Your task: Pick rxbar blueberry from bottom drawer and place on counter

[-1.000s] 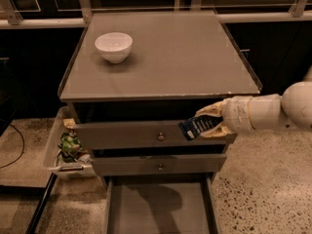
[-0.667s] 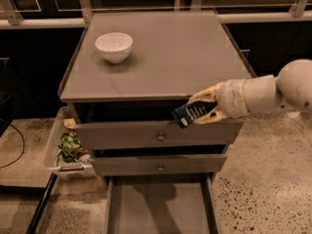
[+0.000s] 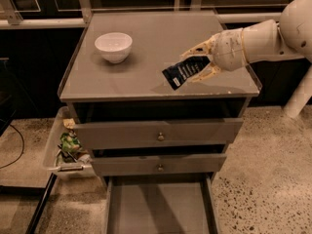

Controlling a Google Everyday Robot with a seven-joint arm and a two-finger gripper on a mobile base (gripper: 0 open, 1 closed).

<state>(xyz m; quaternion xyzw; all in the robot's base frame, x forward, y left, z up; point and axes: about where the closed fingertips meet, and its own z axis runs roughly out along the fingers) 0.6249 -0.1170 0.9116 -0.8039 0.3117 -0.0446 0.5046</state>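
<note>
Step now: the put-down part. The gripper (image 3: 199, 63) hangs over the front right of the counter (image 3: 161, 33), fingers clamped on the rxbar blueberry (image 3: 183, 72). The bar sticks out left of the fingers, tilted, w/ its low corner near the top; can't tell if it touches. The bottom drawer (image 3: 156, 208) is open below. Next, I guess: go down a bit & let go gently. The white bowl (image 3: 113, 47) is well apart, back left.
</note>
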